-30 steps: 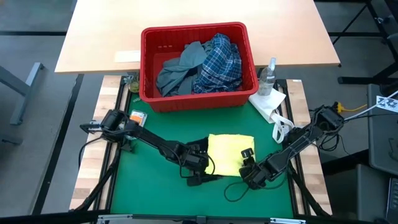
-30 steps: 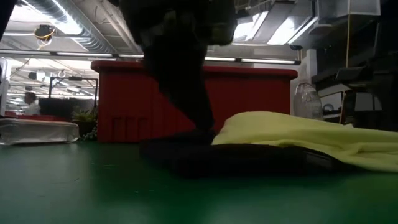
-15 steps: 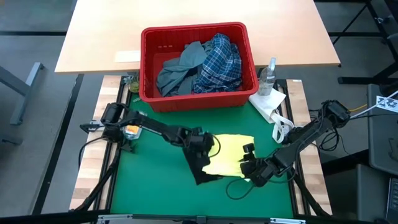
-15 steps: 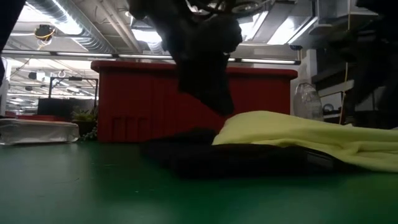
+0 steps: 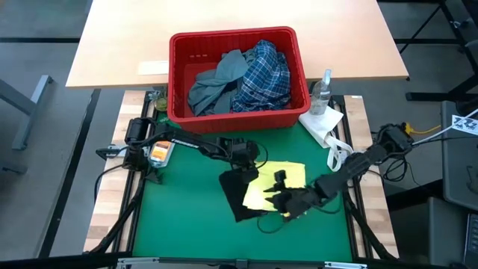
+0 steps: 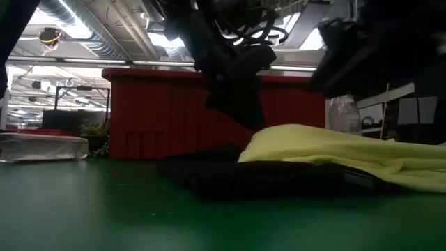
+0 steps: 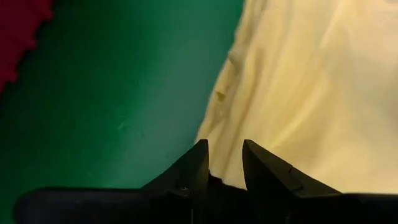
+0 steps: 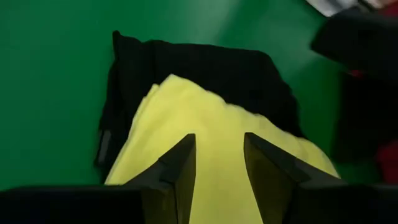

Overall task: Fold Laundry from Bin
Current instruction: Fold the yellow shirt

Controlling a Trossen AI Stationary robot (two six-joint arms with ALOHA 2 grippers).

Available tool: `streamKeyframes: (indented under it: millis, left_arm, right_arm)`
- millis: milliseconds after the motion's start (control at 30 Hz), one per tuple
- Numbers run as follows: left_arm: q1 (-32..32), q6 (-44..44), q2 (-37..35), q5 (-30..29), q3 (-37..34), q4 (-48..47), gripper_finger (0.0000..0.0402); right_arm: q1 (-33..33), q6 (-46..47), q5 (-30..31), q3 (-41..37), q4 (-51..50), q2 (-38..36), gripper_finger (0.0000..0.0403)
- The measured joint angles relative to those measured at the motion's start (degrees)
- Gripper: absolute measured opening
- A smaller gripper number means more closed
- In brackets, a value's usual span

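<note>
Treat small yellow soft cloth garment (image 5: 278, 181), lying atop dark navy garment (image 5: 237, 196) near green surface (image 5: 179, 217) middle, as light, limp; pinch hem corners with left pincer (image 5: 243, 169) and right pincer (image 5: 279, 199), both apart, empty.

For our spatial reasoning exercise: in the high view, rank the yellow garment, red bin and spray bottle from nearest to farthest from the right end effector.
1. yellow garment, right beside the right end effector
2. spray bottle, far right edge
3. red bin, far end, centre; close to the bottle's rank
</note>
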Motion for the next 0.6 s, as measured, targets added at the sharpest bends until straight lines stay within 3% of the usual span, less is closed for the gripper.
streamKeyframes:
  millis: [167, 600]
  left_arm:
    - [-0.45, 2.11, 0.02, 1.31, 0.0, 0.42, 0.0094]
    - [-0.2, 2.46, 5.47, -3.38, 0.11, 4.7, 0.0094]
  right_arm:
    - [-4.55, -5.31, -10.29, 0.0, 7.76, 3.98, 0.0136]
    - [-6.29, -3.47, -17.38, 0.2, 9.31, 13.78, 0.0136]
